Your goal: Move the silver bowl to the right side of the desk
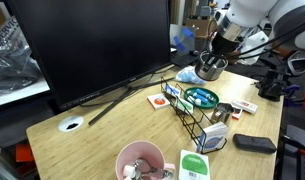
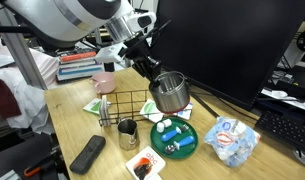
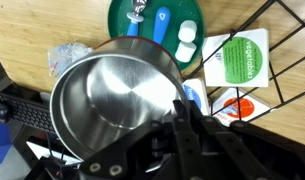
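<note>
The silver bowl (image 2: 170,92) is a shiny steel bowl with tall sides, held in the air above the desk (image 2: 72,125), over the teal dish. My gripper (image 2: 150,70) is shut on its rim. In the wrist view the bowl (image 3: 110,95) fills the left half, with the gripper fingers (image 3: 182,108) clamped over its right rim. In an exterior view the gripper (image 1: 213,63) holds the bowl (image 1: 209,72) behind the wire rack, above the light-wood desk (image 1: 92,140).
A teal dish (image 2: 175,136) with small items lies below the bowl. A black wire rack (image 2: 132,105), a pink mug (image 1: 140,160), a small steel cup (image 2: 128,133), a black remote (image 1: 254,143), a crumpled plastic bag (image 2: 232,140) and a big monitor (image 1: 92,45) stand around. The white grommet (image 1: 71,124) is near the desk corner.
</note>
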